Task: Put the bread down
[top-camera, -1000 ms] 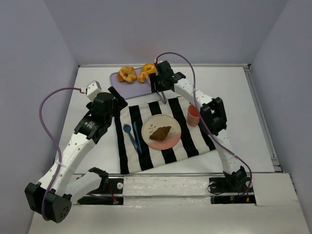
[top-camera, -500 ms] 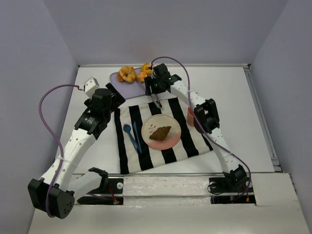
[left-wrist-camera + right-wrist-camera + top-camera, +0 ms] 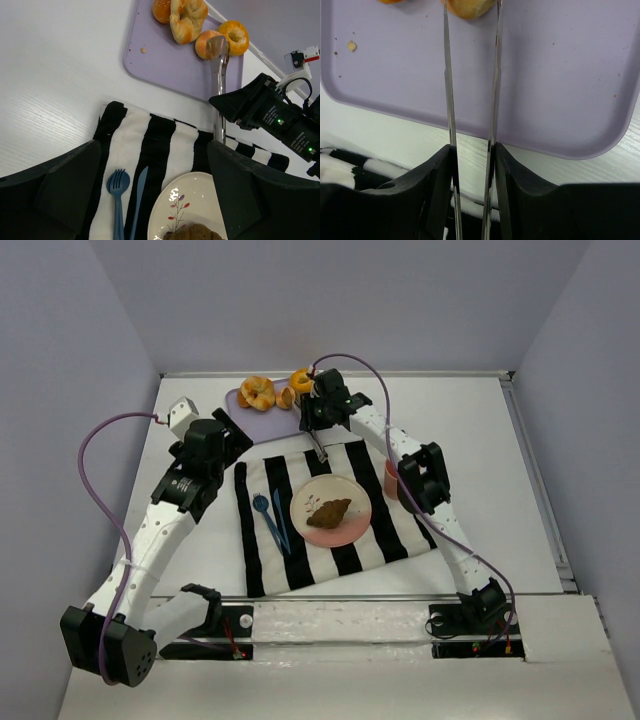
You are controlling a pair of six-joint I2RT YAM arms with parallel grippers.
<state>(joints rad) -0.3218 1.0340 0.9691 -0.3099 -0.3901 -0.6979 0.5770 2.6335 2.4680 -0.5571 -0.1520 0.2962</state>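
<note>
**Tongs at the Tray: Pick-Up of a Roll in Hand, Placement Not Yet Done**

The right gripper [image 3: 472, 160] is clamped on a pair of metal tongs [image 3: 218, 65], its fingers [image 3: 437, 172] pressing on the two blades. The blades reach out over the purple tray [image 3: 170, 60]. In the right wrist view their tips stand on either side of a small golden roll [image 3: 207, 44] at the far edge of the tray. Whether the blades already pinch the roll cannot be told; it appears to rest on the tray.

Just beside that roll lies a ring-shaped bread [image 3: 234, 36]. A twisted bread [image 3: 187, 17] lies further along the same edge.

The left gripper [image 3: 154, 165] hangs above the striped cloth [image 3: 130, 135] with its fingers spread wide and nothing between them.

On the cloth, the plate [image 3: 355, 495] carries one brown bread [image 3: 329, 511]. A blue fork [image 3: 117, 190] and a knife [image 3: 138, 200] lie side by side next to it.

Assessment: the step in hand is the grasp of a roll with the tongs. The next move calls for a firmer squeeze, so that the blades close on the roll, then a lift clear of the tray rim and a carry towards the plate. The main risk is that the rounded roll slips from the smooth blades, or that the tips nudge the ring-shaped bread.
</note>
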